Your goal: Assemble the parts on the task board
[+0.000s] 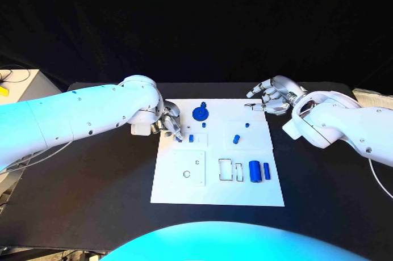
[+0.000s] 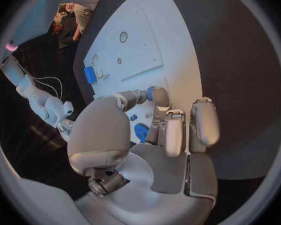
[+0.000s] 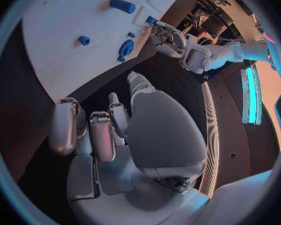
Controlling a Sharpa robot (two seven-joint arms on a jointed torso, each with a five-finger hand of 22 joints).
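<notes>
Head view: task board [image 1: 217, 187] sits centre of the table [image 1: 90, 181], long side running 12 to 6. Left hand [image 1: 168, 125] is at the board's 9–10 o'clock edge, fingertips down on a small blue part [image 1: 179, 139]; left wrist view shows that blue piece [image 2: 152, 93] right at the fingertips, apparently pinched, though the grip isn't fully clear. Right hand [image 1: 274, 95] hovers off the board's 1 o'clock corner, fingers spread and loosely curled, nothing in them as far as I can see.

Parts status, judged from layout: blue gear-like disc [image 1: 200, 112] stands near 12 o'clock; a small peg [image 1: 235, 139] is around centre; a fat blue cylinder [image 1: 255, 171] and a slim blue bar [image 1: 266, 171] lie at 4 o'clock beside two outlined slots [image 1: 225, 168] that look unfilled. The square plate area [image 1: 188, 167] at 7 o'clock also has open holes.

Progress: early to middle; most pieces look loose and not seated, so several insertions remain.
</notes>
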